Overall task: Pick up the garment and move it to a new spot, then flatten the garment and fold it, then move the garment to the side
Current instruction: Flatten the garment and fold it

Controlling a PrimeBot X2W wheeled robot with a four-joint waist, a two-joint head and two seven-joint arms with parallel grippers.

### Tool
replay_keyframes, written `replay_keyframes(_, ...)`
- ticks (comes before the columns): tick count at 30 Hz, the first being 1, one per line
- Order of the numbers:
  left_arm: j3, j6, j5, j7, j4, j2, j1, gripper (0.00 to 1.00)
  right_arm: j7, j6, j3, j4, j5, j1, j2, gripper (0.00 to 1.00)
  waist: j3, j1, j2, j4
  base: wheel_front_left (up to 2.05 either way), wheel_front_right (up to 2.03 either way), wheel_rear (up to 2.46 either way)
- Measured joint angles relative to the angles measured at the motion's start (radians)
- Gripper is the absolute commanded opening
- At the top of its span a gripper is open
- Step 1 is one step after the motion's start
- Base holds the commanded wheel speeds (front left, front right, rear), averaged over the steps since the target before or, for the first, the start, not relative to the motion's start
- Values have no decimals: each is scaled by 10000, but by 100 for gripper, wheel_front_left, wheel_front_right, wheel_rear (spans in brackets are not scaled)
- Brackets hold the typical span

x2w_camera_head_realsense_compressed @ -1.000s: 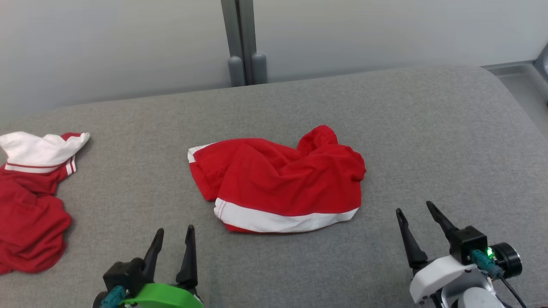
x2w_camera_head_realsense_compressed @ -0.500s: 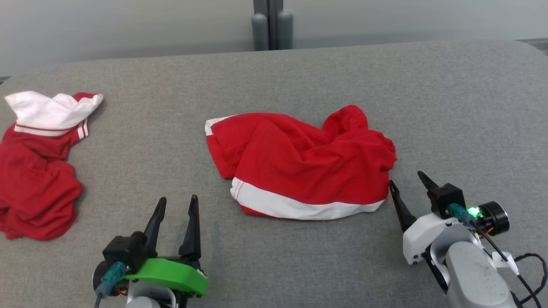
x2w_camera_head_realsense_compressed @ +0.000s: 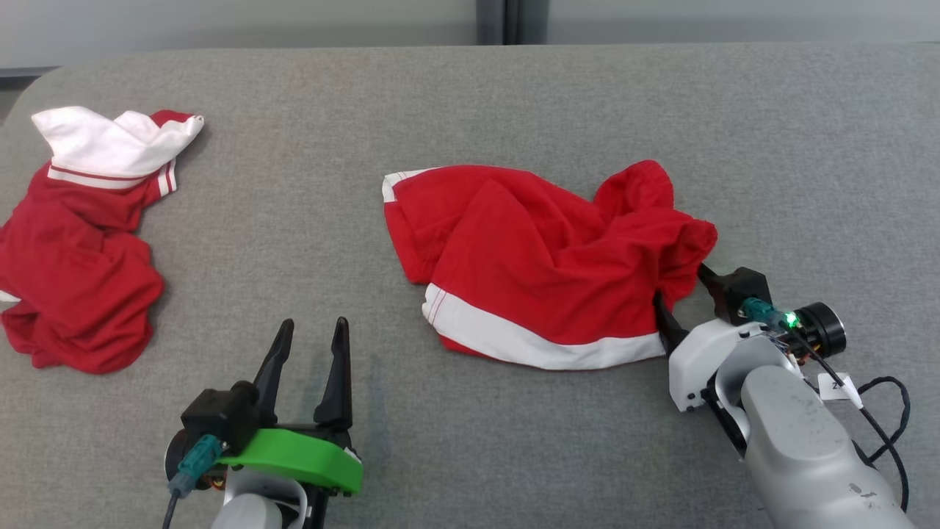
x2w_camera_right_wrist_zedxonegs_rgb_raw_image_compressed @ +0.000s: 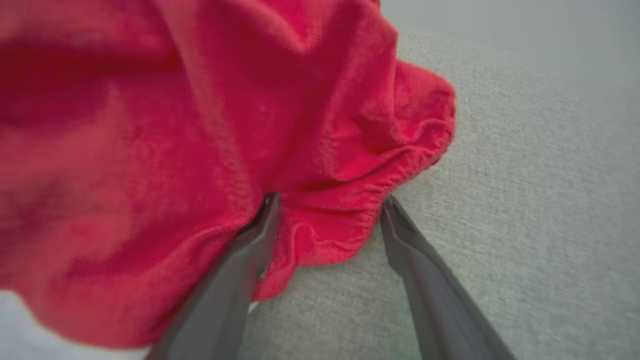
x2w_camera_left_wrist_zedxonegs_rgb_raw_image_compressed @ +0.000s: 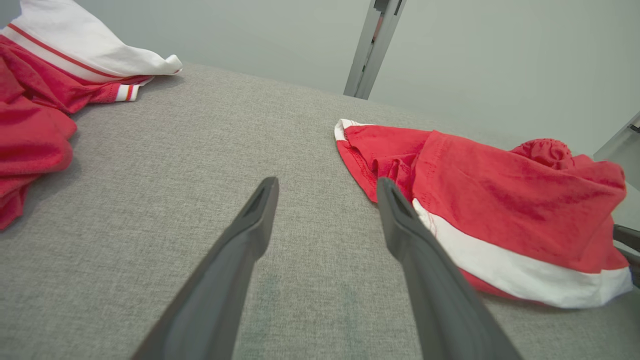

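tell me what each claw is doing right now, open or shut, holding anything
Left claw: open, holding nothing.
Right claw: open, fingers either side of the red garment's gathered edge, not yet clamped.

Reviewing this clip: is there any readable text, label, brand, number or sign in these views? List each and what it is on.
Small white tag, lower right of the head view: a dark mark, too small to read.
Crumpled red shorts with a white hem band: no text visible.
Red and white garment at the left: no text visible.
Nothing else carries writing.
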Motion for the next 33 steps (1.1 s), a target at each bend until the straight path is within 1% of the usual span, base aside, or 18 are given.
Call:
replay_keyframes(1, -8, 0, -2, 0, -2, 2, -2, 100, 0, 0, 48, 84, 67, -66, 15, 43, 14, 0, 0, 24, 0, 0, 0)
replay_keyframes(2, -17, 0, -13, 0, -6, 2, -9, 100, 0, -2, 150, 180, 190, -146, 33, 5, 25, 0, 0, 49, 0, 0, 0)
replay_keyframes(3, -27, 0, -23, 0, -6, 2, -11, 100, 0, 0, 244, 244, 328, -199, 52, 0, 21, 0, 0, 66, 0, 0, 0)
replay_keyframes(7, -27, 0, -31, 0, 4, 2, -7, 100, 2, 0, 449, 102, 663, -218, 94, 0, -99, 0, 0, 49, 0, 0, 0)
replay_keyframes(11, -46, 0, -31, 0, 8, 2, 53, 100, 4, 0, 370, -644, 715, -16, 52, 0, -278, 0, 0, -45, 0, 0, 0)
replay_keyframes(15, -56, 0, -33, 0, 12, 0, 217, 100, 4, 0, -12, -1584, 656, 657, 10, 0, -513, 0, 0, -207, 0, 0, 0)
replay_keyframes(20, 19, 0, -31, 0, 19, 0, 468, 100, 4, 0, -675, -2638, 125, 1621, 25, 0, -868, 0, 0, -461, 0, 0, 0)
replay_keyframes(23, 54, 0, -31, 0, 29, 0, 585, 100, 4, 0, -800, -3108, -42, 2171, 73, 0, -1084, 0, 0, -606, 0, 0, 0)
replay_keyframes(25, 67, 0, -31, 0, 27, 0, 644, 100, 159, 0, -683, -3461, -94, 2524, 113, 0, -1225, 0, 0, -689, 0, 0, 0)
replay_keyframes(28, 63, 0, -31, 0, 36, 0, 755, 100, 633, 0, -215, -4265, 109, 3011, 121, 0, -1419, 0, 0, -795, 0, 0, 0)
replay_keyframes(33, 61, 0, -31, 0, -13, 0, 773, 100, 1774, 0, 1223, -6171, 997, 3630, 151, 0, -1572, 0, 0, -862, 0, 0, 0)
